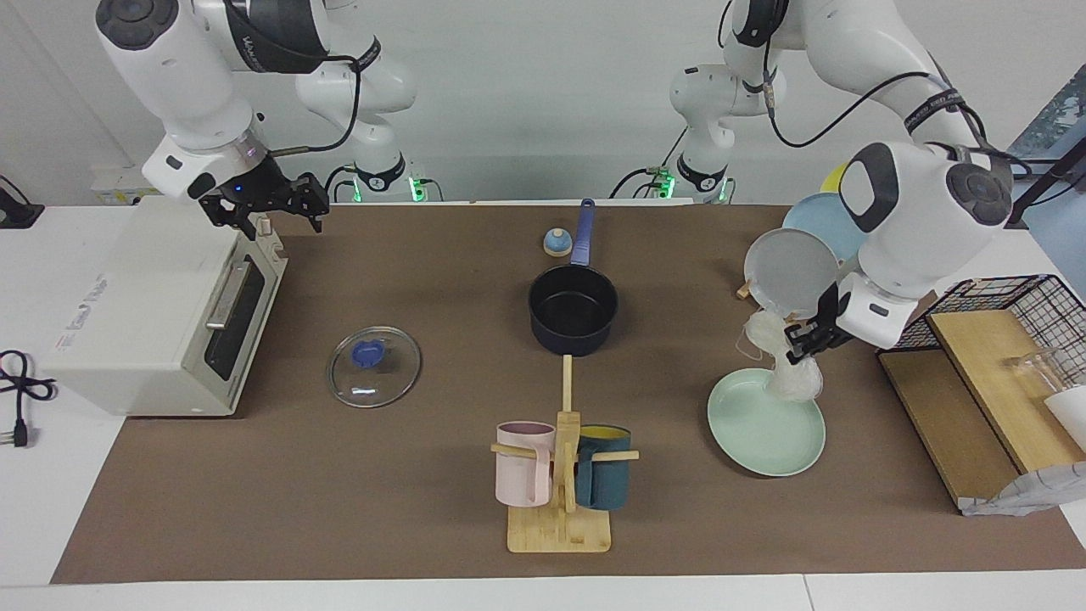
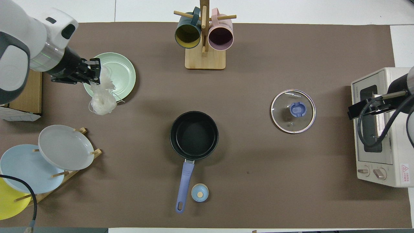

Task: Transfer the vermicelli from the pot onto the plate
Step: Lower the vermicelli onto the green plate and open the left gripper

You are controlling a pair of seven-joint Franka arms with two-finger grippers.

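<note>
Now your left pincer (image 1: 802, 344) was clenched on the vermicelli (image 1: 789, 361), which hung over the plate's (image 1: 764, 433) rim at its 1 o'clock edge in the facing view, its lower end in the air above the plate. That plate sat toward the left arm's end of the table (image 1: 339, 509). Mid-table, the pot (image 1: 573, 310) was empty. Your right pincer (image 1: 284, 208) waited over the toaster oven (image 1: 144, 305); it was open and empty.

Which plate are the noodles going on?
Find the left gripper holding the vermicelli up. The plate lies flat on the table right under it. It is mint green; the grey plate and blue plate stand in a rack.
</note>
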